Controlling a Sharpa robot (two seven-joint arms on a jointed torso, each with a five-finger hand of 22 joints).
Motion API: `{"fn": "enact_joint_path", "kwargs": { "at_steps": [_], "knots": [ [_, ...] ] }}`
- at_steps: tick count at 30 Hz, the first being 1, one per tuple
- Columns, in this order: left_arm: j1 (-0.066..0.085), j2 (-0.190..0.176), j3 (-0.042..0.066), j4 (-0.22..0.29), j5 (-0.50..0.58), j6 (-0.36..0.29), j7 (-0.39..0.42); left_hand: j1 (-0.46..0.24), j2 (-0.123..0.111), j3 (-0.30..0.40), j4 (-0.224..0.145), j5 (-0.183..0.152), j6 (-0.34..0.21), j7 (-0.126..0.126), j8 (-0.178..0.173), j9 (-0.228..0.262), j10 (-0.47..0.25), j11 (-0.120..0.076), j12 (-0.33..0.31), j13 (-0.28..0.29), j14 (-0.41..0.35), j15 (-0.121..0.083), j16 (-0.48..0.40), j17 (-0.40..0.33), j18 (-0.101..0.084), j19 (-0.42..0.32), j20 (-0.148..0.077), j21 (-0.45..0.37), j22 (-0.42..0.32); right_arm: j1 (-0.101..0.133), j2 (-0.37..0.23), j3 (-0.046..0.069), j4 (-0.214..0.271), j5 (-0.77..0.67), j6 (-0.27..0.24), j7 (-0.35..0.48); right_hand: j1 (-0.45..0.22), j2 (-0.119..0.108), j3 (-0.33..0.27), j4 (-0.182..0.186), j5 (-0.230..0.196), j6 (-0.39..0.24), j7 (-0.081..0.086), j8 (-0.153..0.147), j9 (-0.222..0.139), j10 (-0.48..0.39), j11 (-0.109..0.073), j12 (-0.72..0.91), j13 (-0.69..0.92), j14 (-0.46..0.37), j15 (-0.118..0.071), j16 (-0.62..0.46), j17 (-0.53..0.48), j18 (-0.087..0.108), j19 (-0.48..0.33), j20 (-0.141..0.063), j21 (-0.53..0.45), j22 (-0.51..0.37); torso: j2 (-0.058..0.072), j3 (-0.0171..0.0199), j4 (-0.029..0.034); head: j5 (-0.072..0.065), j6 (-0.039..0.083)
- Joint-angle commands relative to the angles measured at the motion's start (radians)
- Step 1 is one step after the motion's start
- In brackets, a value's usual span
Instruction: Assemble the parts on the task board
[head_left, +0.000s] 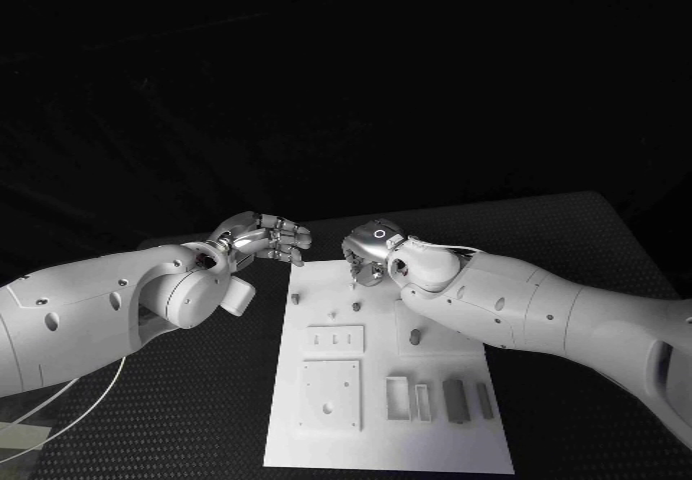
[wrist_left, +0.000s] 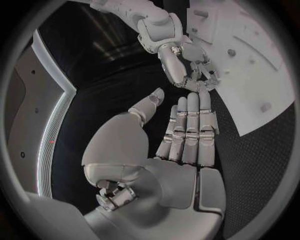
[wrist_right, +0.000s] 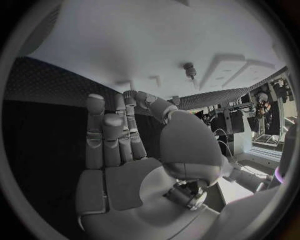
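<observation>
Landmark: board (head_left: 433, 455), white, long axis running away from the robot on the black table (head_left: 173, 440).
Left hand (head_left: 267, 240): off the board's far left corner, over bare table. Left wrist view (wrist_left: 181, 135): fingers straight and side by side, thumb set apart, nothing held.
Right hand (head_left: 372, 250): over the board's far edge, near the left hand, a narrow gap between them. Right wrist view (wrist_right: 119, 135): fingers extended upward, close together, thumb tip against the index fingertip, palm empty.
Parts: grey bars (head_left: 456, 400) standing in a row near the board's near right; flat plates (head_left: 329, 395) on its near left; a small peg (head_left: 415, 337) mid-board, seen upright in the right wrist view (wrist_right: 189, 70).
Edges: near end of the board free of both arms; right forearm (head_left: 577, 315) crosses the board's far right edge.
Open room: bare table to either side of the board.
</observation>
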Motion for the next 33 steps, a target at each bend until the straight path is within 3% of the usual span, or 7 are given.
{"fn": "enact_joint_path", "kwargs": {
  "at_steps": [1, 9, 19, 33],
  "knots": [
    [0.003, 0.0, 0.001, 0.002, 0.004, 0.013, 0.013, -0.011, -0.001, -0.006, -0.003, 0.0, -0.001, 0.005, -0.007, 0.002, 0.003, 0.006, -0.005, 0.002, -0.002, 0.0, -0.004, 0.002, 0.017, 0.003, -0.003, -0.004, 0.002, -0.012, -0.005, -0.007, -0.003, -0.015, 0.059, -0.009, 0.038, 0.043, 0.066, -0.063, 0.003, 0.007, 0.001, 0.001, 0.003, 0.046, -0.035, 0.003, 0.1, -0.02, -0.027, 0.005, -0.001, 0.071, -0.001, -0.006, 0.005, 0.025, 0.0, 0.001, 0.0756, 0.001, -0.001],
    [0.003, -0.003, 0.001, 0.004, 0.004, 0.013, 0.012, -0.01, -0.002, -0.006, -0.003, -0.001, -0.001, 0.005, -0.007, 0.002, 0.003, 0.006, -0.005, 0.002, -0.001, 0.0, -0.004, 0.002, 0.017, 0.003, -0.003, -0.004, 0.002, -0.017, -0.009, -0.007, 0.011, -0.029, 0.035, -0.018, 0.038, 0.041, 0.066, -0.064, 0.003, 0.008, 0.001, 0.001, 0.004, 0.046, -0.035, 0.002, 0.102, -0.02, -0.027, 0.006, -0.002, 0.071, -0.002, -0.006, 0.007, 0.025, 0.001, 0.0018, 0.0766, 0.004, -0.005],
    [0.003, -0.002, 0.001, 0.003, 0.004, 0.011, 0.011, -0.009, -0.002, -0.005, -0.003, 0.0, -0.001, 0.005, -0.008, 0.002, 0.003, 0.006, -0.006, 0.003, -0.001, 0.0, -0.004, 0.002, 0.017, 0.003, -0.003, -0.004, 0.002, -0.021, -0.013, -0.009, 0.016, -0.054, 0.004, -0.032, 0.055, 0.011, 0.065, -0.065, 0.003, 0.022, -0.006, 0.004, 0.008, 0.059, -0.04, 0.002, 0.12, -0.02, -0.033, 0.017, -0.004, 0.071, -0.002, -0.009, 0.02, 0.025, 0.002, 0.0012, 0.075, 0.005, -0.005],
    [0.003, -0.003, 0.001, 0.002, 0.004, 0.01, 0.01, -0.008, -0.003, -0.006, -0.003, -0.001, -0.002, 0.005, -0.009, 0.003, 0.003, 0.006, -0.007, 0.003, -0.001, 0.0, -0.005, 0.003, 0.017, 0.003, -0.003, -0.005, 0.002, -0.026, -0.019, -0.01, 0.029, -0.079, -0.024, -0.053, 0.061, 0.0, 0.063, -0.065, 0.002, 0.034, -0.01, 0.006, 0.009, 0.069, -0.045, 0.003, 0.131, -0.021, -0.036, 0.023, -0.006, 0.071, -0.002, -0.009, 0.028, 0.025, 0.003, 0.0021, 0.0749, 0.005, -0.004]
  ]
}}
